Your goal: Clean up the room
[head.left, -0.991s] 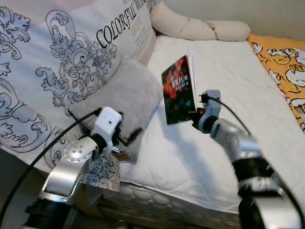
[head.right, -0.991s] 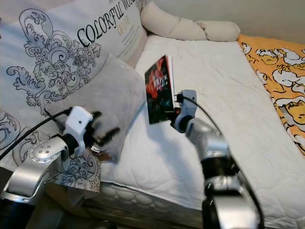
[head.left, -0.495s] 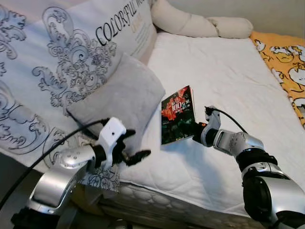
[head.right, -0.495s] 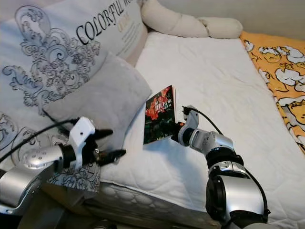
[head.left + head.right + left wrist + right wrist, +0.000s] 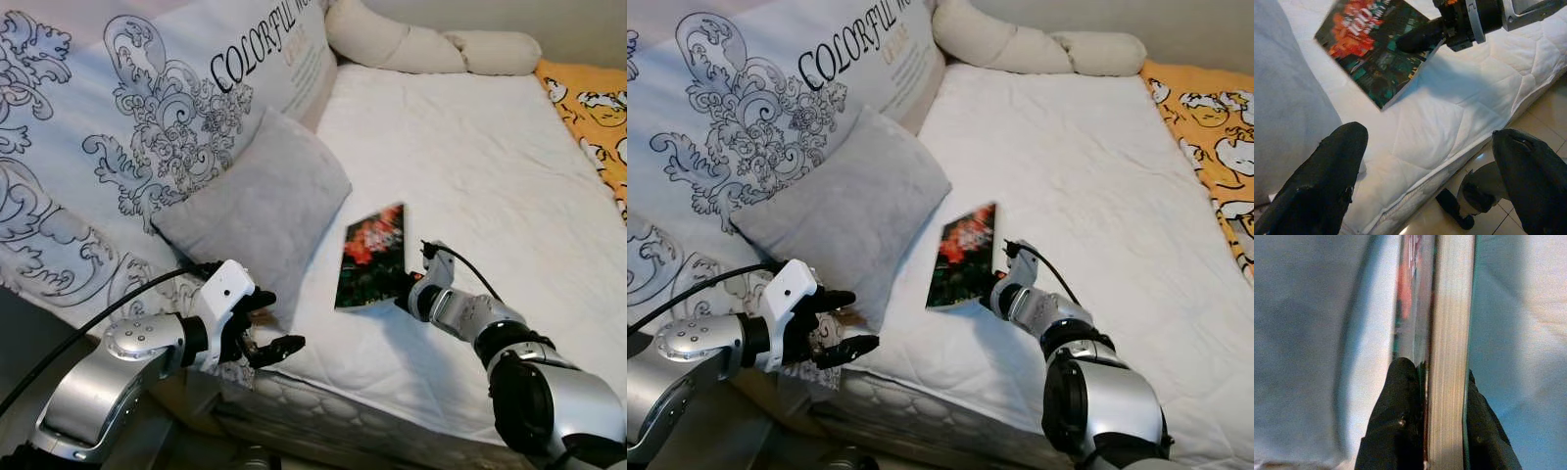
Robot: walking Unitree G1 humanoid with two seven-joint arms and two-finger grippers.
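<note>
Nearest the camera, the left hand [image 5: 266, 328] is hovering at the front edge of the bed [image 5: 490, 176], just in front of the grey cushion [image 5: 257, 210]. Its two black fingers [image 5: 1327, 181] are spread wide with nothing between them. Through the gap, the wrist view is showing the quilted white mattress edge [image 5: 1459, 147] and a strip of tiled floor [image 5: 1542, 112] below it.

A little farther in, the right hand [image 5: 404, 292] is reaching across the white mattress from the right, its silver forearm lying low over the sheet. It is pinching a book [image 5: 370, 257] at the near right corner; the right wrist view is showing one finger [image 5: 1398, 421] pressing on the cover and the other on the far side of the page block. The book has a dark cover with red and orange print. It is tilted steeply with its left edge on the mattress, cover up, its right edge raised well off the sheet where the hand is gripping it. It is sitting just right of the grey cushion, apart from it.

Behind the cushion, a large white pillow [image 5: 147, 127] with black scrollwork and lettering is leaning along the left side. At the far end, a long beige bolster [image 5: 431, 47] is lying across the head of the bed, and an orange patterned blanket [image 5: 593, 108] is covering the far right edge.
</note>
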